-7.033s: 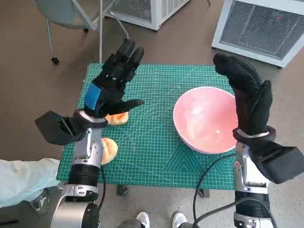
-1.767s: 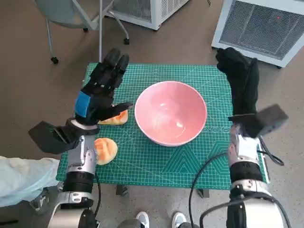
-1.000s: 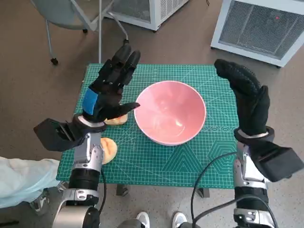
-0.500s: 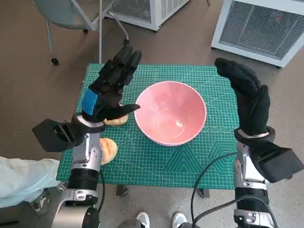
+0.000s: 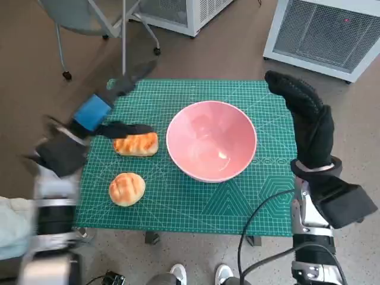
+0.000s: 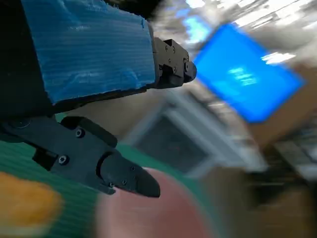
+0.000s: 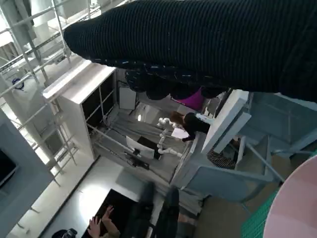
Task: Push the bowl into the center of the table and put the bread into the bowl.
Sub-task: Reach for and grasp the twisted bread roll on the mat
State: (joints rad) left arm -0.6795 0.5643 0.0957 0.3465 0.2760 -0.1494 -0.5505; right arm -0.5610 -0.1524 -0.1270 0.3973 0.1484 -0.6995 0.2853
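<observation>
The pink bowl (image 5: 212, 141) stands empty near the middle of the green cutting mat (image 5: 190, 202). A long toasted bread (image 5: 136, 144) lies just to its left, and a round bun (image 5: 127, 189) lies nearer the front left. My left hand (image 5: 101, 111), blurred with motion, hovers over the mat's left edge with fingers apart and holds nothing. In the left wrist view its fingers (image 6: 119, 173) hang above the blurred bowl (image 6: 153, 210) and bread (image 6: 25, 208). My right hand (image 5: 306, 119) stands raised and flat beside the bowl's right side, empty.
A chair base (image 5: 89, 24) stands behind the table's left corner, and white vented units (image 5: 323, 35) behind the right. My right forearm with its cable (image 5: 261, 214) rises at the front right. A person's hands (image 7: 101, 223) show far off in the right wrist view.
My left hand has swung quickly left and down off the bowl's side, uncovering the long bread. The bowl, both breads and my right hand have stayed where they were.
</observation>
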